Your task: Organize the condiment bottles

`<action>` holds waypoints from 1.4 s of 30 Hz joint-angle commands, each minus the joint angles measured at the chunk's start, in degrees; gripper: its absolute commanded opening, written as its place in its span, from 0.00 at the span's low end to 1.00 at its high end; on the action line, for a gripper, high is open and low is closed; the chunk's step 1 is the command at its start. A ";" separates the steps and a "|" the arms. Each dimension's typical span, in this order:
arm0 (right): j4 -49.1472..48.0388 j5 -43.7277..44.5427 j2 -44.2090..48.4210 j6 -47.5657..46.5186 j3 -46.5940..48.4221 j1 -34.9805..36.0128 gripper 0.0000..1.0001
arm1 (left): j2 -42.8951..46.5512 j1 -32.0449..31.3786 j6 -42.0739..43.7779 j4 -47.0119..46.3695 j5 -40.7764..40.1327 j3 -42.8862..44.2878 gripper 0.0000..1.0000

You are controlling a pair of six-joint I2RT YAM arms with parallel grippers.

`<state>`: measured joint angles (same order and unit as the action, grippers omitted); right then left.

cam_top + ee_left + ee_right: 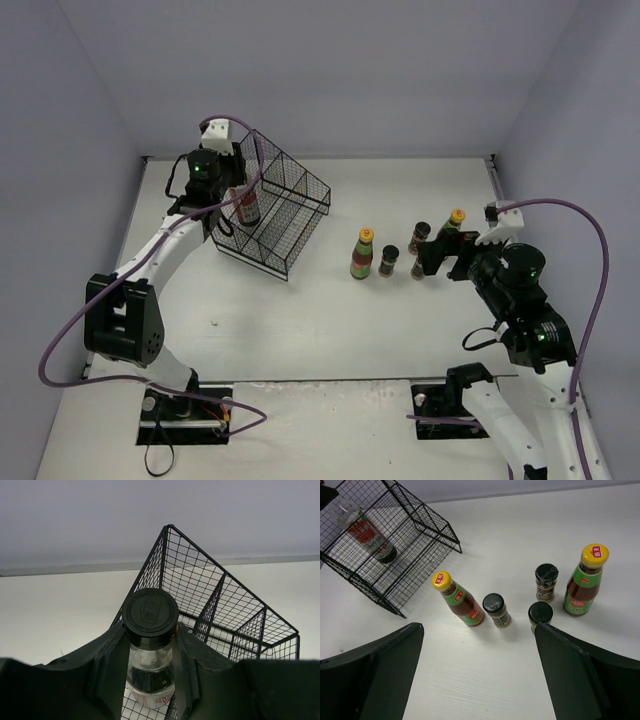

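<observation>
My left gripper [238, 196] is shut on the neck of the tall clear bottle [247, 206] with a black cap [150, 612] and red label. It holds the bottle tilted inside the left end of the black wire basket [285, 215]. The bottle shows through the mesh in the right wrist view [369, 534]. My right gripper [443, 256] is open and empty above the table, by the standing bottles. Two yellow-capped bottles [461, 600] [584, 580] and three short black-capped jars [496, 610] [546, 582] [540, 615] stand there. The nearest jar is partly behind my right finger [580, 675].
The wire basket [415, 555] has inner dividers [215, 605] and stands at the table's back left. The grey back wall runs close behind it. The table's right edge [492, 175] is near the right arm.
</observation>
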<state>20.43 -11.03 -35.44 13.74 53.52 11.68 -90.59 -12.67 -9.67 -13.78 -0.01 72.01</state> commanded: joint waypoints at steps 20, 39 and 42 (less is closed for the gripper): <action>-4.34 -1.28 -0.59 0.06 0.97 0.27 1.00 | 11.39 0.36 -1.22 1.52 3.70 5.93 0.74; -3.11 1.44 -1.12 -1.96 3.87 0.18 1.00 | 20.98 -28.43 -0.35 16.07 9.96 -3.62 0.75; -2.67 1.97 -1.12 -2.31 4.58 0.18 1.00 | 18.08 -33.02 1.32 12.21 7.84 -5.73 0.74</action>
<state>20.93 -10.48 -35.64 12.69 55.18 11.68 -71.13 -42.81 -10.66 4.97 11.81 65.95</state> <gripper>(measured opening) 0.999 0.745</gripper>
